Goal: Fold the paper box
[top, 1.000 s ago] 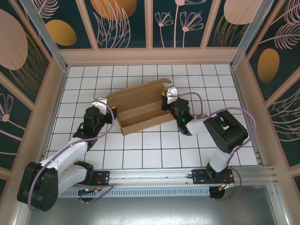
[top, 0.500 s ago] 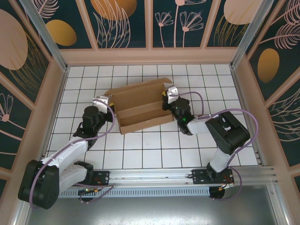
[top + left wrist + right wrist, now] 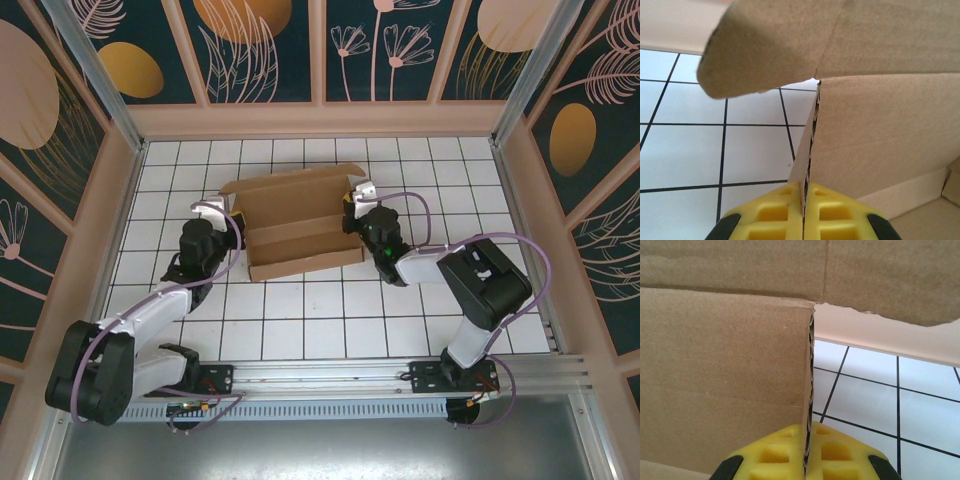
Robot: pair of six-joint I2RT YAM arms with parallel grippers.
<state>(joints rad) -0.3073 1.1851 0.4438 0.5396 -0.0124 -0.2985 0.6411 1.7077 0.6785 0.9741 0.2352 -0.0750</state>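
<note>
The box (image 3: pixel 295 225) sits on the white tiled table (image 3: pixel 330 310), a little toward the far side, its long side running left to right and slightly skewed, open face up, with a wide panel along its far edge. My left gripper (image 3: pixel 222 214) is at the box's left end. On the left wrist camera both yellow pads (image 3: pixel 772 217) are pressed together with the cardboard end wall sandwiched edge-on between them. The only gap is the thickness of the board, so I read that as a firm pinch on the box. A rounded flap curls over above the pads, with tiles showing beneath it on the left. My right gripper (image 3: pixel 357 196) is at the opposite, right end, and the right wrist camera tells the same story. The yellow pads (image 3: pixel 837 455) are closed onto the end wall, and its corrugated edge runs straight up between them, with tiles off to the right. From above, both arms reach in from the near edge, one on either side, with the box between them.
</note>
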